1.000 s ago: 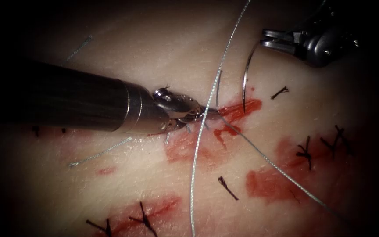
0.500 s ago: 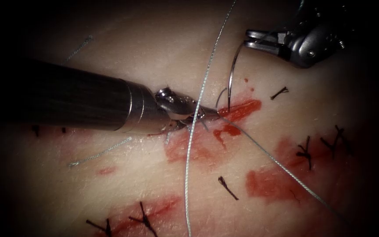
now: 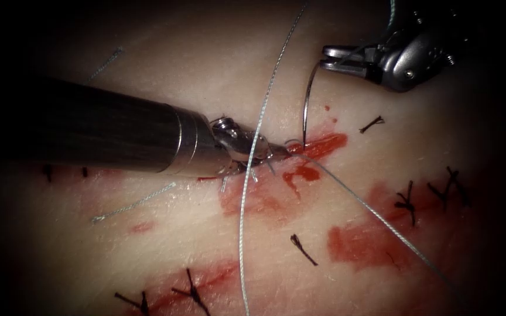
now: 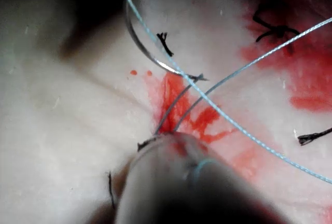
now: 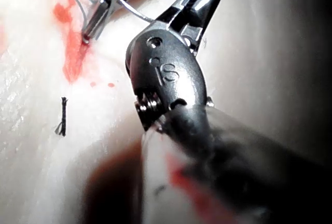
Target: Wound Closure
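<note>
In the endoscope view my left tool (image 3: 281, 152) comes in from the left. Its jaws are shut on the thread right at the left end of the red cut (image 3: 320, 145). My right tool (image 3: 327, 58) is above and to the right of the cut. It is shut on the rear end of the curved needle (image 3: 305, 105). The needle hangs down, its tip touching the tissue at the cut beside the left jaws; I cannot tell if it has entered. One thread strand (image 3: 252, 158) crosses over the left tool. Another strand (image 3: 376, 215) runs from the cut to the lower right. The left wrist view has the needle (image 4: 137, 42) and two strands (image 4: 233, 125) above the jaws.
Dark finished stitches (image 3: 408, 202) sit to the right of the cut and more stitches (image 3: 191, 289) lie near the bottom. Cut thread ends (image 3: 304, 248) lie on the tissue, and a pale loose piece (image 3: 133, 203) lies below the left shaft. Red fluid (image 3: 358, 243) stains the tissue.
My right tool moved left with the needle, so the tip went from the cut's right part to beside the left jaws. The long strand swung left. The short thread end curled down.
</note>
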### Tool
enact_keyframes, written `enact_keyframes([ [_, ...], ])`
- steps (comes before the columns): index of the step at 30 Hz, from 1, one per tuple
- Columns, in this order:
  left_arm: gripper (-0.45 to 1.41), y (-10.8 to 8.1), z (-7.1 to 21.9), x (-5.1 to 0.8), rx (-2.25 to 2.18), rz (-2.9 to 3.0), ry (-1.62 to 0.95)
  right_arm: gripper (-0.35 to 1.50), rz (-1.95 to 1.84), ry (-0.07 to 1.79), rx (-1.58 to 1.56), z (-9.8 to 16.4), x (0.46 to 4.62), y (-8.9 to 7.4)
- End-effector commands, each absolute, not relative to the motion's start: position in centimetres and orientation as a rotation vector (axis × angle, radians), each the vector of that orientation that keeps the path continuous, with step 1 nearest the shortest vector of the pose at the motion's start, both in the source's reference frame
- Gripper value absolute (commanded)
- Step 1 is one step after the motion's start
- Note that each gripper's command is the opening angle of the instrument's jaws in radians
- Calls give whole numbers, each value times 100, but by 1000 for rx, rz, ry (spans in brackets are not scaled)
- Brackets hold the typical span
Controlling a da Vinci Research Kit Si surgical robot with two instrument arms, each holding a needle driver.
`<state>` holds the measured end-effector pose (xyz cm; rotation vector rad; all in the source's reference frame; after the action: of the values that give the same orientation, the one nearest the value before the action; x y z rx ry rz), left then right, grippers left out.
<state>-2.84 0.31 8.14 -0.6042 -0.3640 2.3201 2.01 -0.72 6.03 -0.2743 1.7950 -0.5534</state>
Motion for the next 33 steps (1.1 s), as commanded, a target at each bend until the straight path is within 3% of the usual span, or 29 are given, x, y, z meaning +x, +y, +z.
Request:
enact_keyframes([
  [1,-45,31,817,-288,-605,2322,-366,-35,-609,1783,-259,606,212,-76],
  [33,-45,34,816,-283,-601,2560,-343,-35,-682,1713,-357,627,238,-74],
])
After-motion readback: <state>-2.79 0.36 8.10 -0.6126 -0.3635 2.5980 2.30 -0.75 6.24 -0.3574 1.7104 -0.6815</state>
